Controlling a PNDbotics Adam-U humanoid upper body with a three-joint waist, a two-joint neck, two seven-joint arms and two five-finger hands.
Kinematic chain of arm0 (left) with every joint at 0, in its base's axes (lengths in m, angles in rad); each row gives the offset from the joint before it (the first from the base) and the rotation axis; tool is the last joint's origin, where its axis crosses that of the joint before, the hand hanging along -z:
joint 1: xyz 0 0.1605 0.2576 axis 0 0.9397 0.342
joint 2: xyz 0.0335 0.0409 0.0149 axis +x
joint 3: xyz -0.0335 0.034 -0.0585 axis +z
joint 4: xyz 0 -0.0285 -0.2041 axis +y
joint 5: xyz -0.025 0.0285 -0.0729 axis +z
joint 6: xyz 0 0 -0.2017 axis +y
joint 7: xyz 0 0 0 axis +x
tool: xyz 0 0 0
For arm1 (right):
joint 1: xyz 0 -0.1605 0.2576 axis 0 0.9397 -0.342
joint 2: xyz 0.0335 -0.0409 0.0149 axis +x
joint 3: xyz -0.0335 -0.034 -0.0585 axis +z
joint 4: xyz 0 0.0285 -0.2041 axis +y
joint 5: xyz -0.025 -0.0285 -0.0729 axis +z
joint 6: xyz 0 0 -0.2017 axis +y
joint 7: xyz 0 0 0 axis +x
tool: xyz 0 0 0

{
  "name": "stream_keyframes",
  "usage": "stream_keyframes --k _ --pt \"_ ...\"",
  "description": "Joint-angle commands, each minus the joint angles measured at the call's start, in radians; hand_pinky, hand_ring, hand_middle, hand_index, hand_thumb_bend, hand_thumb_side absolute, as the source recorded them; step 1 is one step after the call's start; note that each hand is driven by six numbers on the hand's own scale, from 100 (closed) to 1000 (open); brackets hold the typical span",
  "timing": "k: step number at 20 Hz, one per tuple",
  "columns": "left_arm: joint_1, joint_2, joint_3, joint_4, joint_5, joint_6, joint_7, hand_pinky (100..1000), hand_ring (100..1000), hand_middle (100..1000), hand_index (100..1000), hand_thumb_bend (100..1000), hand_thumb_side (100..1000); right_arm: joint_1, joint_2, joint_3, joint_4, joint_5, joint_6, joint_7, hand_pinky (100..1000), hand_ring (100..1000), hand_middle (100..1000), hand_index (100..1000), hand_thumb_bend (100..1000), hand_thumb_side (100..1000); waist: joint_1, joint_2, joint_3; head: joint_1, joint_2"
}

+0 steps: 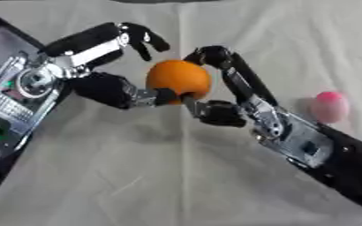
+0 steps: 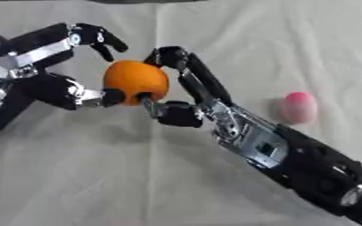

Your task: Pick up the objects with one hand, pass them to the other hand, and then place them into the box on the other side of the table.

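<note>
Mid-air, round orange fruit (image 1: 178,78) pinched by right hand (image 1: 215,88). Left hand (image 1: 107,66) curls around its other side, touching. Pink ball-shaped object (image 1: 329,106) lies right of the fruit on the cloth-covered table (image 1: 161,176).

One orange (image 1: 178,78), one pink ball (image 1: 329,106)

Orange ball (image 2: 135,81) between both hands.

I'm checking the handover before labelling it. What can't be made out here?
- Which hand bears the orange ball: both the left hand and right hand curl round it.
- The box: no view shows it clearly.
- The pink object: blurred, identity unclear.
</note>
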State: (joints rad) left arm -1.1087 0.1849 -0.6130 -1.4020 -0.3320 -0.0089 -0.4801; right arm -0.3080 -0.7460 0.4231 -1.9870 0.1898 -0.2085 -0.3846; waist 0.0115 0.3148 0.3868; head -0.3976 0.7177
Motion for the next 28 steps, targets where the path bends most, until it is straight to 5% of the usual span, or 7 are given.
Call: stream_keyframes --k 1,5,13,17,22,28 --pt "-0.014 0.001 0.011 -0.002 -0.015 -0.016 -0.019 967 742 787 863 580 678 -0.011 -0.007 -0.002 -0.013 0.008 -0.015 0.003 664 685 488 580 100 100 -0.004 -0.006 -0.002 0.001 -0.007" --pt "-0.013 -0.003 0.014 0.005 -0.039 -0.027 -0.044 962 744 786 864 568 666 -0.009 -0.002 0.001 -0.013 0.015 -0.025 0.003 664 685 487 580 100 100 -0.004 -0.006 -0.005 0.004 -0.005" --pt "-0.009 -0.013 0.02 0.032 -0.077 -0.031 -0.064 942 731 757 794 383 544 -0.007 0.001 0.002 -0.013 0.031 -0.053 -0.009 665 685 487 580 100 100 -0.004 -0.007 -0.008 0.01 -0.004" --pt "-0.008 -0.016 0.022 0.037 -0.087 -0.03 -0.073 932 719 738 773 271 419 -0.006 0.005 0.004 -0.013 0.03 -0.055 -0.011 665 684 487 580 100 100 -0.005 -0.007 -0.008 0.012 -0.005" --pt "-0.006 -0.019 0.024 0.04 -0.095 -0.023 -0.077 904 664 663 671 100 145 -0.008 0.006 0.003 -0.013 0.029 -0.053 -0.012 664 685 488 580 100 100 -0.005 -0.007 -0.01 0.012 -0.005" --pt "-0.007 -0.016 0.024 0.017 -0.07 -0.005 -0.059 874 600 568 502 100 186 -0.014 0.004 -0.002 -0.013 0.025 -0.014 -0.004 682 707 521 622 100 100 -0.005 -0.009 -0.012 0.009 -0.002"
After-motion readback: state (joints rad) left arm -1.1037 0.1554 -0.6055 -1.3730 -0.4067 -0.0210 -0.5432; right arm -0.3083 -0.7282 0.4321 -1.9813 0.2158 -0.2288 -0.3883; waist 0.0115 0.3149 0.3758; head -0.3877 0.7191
